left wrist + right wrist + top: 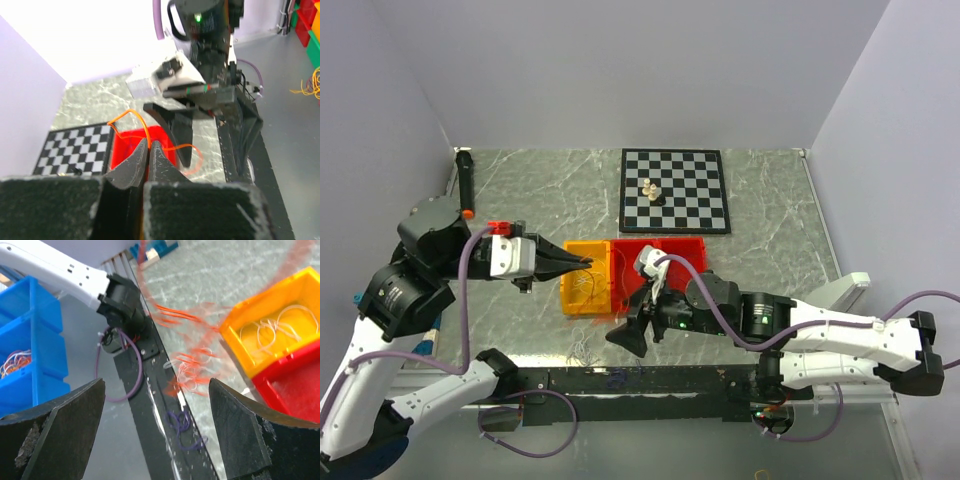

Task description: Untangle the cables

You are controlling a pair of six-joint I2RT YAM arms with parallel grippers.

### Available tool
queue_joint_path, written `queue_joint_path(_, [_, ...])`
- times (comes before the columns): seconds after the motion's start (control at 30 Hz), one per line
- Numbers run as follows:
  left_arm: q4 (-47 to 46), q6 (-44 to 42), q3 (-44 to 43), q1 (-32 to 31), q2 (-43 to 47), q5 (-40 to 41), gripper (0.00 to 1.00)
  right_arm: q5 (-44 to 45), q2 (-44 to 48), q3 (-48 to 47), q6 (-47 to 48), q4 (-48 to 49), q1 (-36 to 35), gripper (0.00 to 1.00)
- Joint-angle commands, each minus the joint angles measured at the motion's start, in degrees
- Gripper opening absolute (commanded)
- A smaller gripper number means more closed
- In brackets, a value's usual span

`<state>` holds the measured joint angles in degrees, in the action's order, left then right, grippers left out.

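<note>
Left claw [149,145] pinched shut on orange wire [131,112], above orange bin [588,285]. Right claw [156,382] wide, empty. Rest of cables [187,367] bunched on tabletop [770,200], 6 o'clock of bin. Risk: pull drags whole bunch; thin wire slips.

My left gripper [582,264] points right, its tips pinched together over the orange bin [568,290], where thin cables [590,288] lie. My right gripper [628,338] hangs by the table's near edge, just below the red bin [680,243]. The chessboard [674,205] sits beyond.
</note>
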<state>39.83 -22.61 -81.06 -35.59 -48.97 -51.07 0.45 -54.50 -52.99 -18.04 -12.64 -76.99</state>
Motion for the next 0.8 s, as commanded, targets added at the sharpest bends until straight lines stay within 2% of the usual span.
queue_joint_path(0.0, [-3.01,2.22,-3.05,0.09,-0.25,0.18,0.01,1.48,-1.74,-0.97,2.31,9.65,-0.97,0.91])
queue_joint_path(0.2, [-6.86,5.11,-2.44,0.09,0.72,0.79,0.01,10.61,-5.26,-1.16,2.84,12.29,-1.06,0.89])
queue_joint_path(0.37, [-9.51,6.96,-2.79,0.09,0.02,0.8,0.01,17.04,-5.61,1.4,2.31,21.15,-1.06,0.9])
queue_joint_path(0.47, [-11.35,8.54,-2.62,0.09,-0.51,0.36,0.01,20.64,-8.77,-1.05,2.22,22.22,-1.06,0.9])
queue_joint_path(0.63, [-12.06,9.6,-4.63,0.09,-1.21,0.62,0.01,19.07,-14.66,-3.43,1.87,21.43,-0.97,0.85])
queue_joint_path(0.77, [-12.59,9.6,-5.34,0.17,-1.48,0.97,0.01,17.04,-16.25,-1.68,-0.67,23.01,-0.97,0.82])
